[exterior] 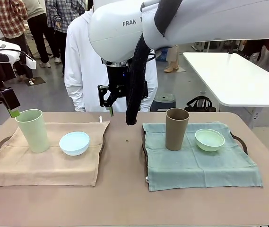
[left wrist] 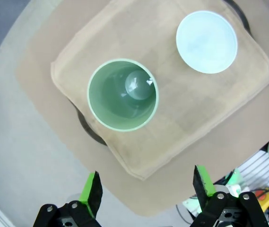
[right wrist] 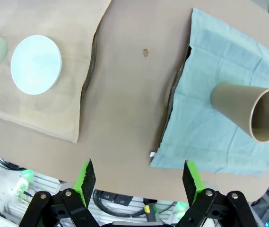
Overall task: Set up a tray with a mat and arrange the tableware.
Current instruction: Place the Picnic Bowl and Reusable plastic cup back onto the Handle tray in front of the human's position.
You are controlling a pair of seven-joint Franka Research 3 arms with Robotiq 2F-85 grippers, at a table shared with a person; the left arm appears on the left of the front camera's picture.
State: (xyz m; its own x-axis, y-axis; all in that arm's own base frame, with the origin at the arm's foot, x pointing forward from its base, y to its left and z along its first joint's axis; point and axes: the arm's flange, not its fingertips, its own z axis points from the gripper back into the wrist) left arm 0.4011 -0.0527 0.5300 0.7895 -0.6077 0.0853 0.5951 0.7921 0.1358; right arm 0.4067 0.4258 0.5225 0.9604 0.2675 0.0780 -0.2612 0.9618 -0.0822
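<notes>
1. The left gripper point(left wrist: 146, 191) has its jaws spread wide and empty, hanging above the surface point(exterior: 125, 156); in its wrist view the pale green tumbler point(left wrist: 122, 94) stands upright at about 12 o'clock from the jaws.
2. The right gripper point(right wrist: 138, 182) has its jaws released too, grasping nothing, raised over the bare strip between the two settings.
3. In the left wrist view the light blue bowl point(left wrist: 206, 41) lies at 2 o'clock from the tumbler, apart from it, both on the beige mat point(left wrist: 162, 118).
4. From the front, the brown tumbler point(exterior: 177, 128) stands upright on the teal mat point(exterior: 200, 165), with the mint green bowl point(exterior: 210, 139) just beside it at 3 o'clock.
5. Dark tray rims point(exterior: 144, 146) peep out from under both mats.
6. Judgement: both settings look complete, so the arranging step seems finished or nearly so.
7. The next move probably calls only for lifting both arms clear without brushing the tall tumblers, which would tip easily.
</notes>
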